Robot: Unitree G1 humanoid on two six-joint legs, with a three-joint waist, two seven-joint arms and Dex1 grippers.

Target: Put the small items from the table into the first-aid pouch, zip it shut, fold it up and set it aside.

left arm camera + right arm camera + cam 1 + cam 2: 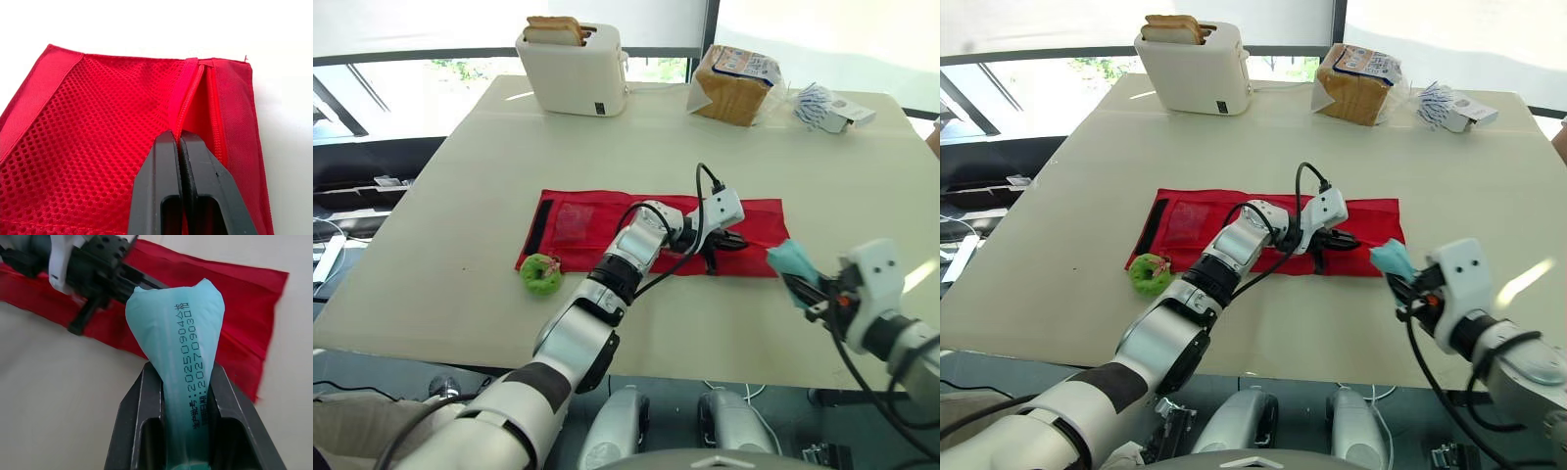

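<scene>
Left wrist view: pinching zipper [191,93] of first-aid pouch [98,122] in pressed-together left jaws, probably holding it open for blue sachet [181,333] clamped in right jaws.

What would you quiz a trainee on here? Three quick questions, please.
1. True or false: the right gripper is empty.
2. Which item lies by the corner of the red first-aid pouch? A) green roll B) scissors C) spoon
3. Fill in: the left gripper is pinched shut on the pouch beside its ____.
Key: 1 false, it holds a light blue packet; 2 A; 3 zipper.
</scene>
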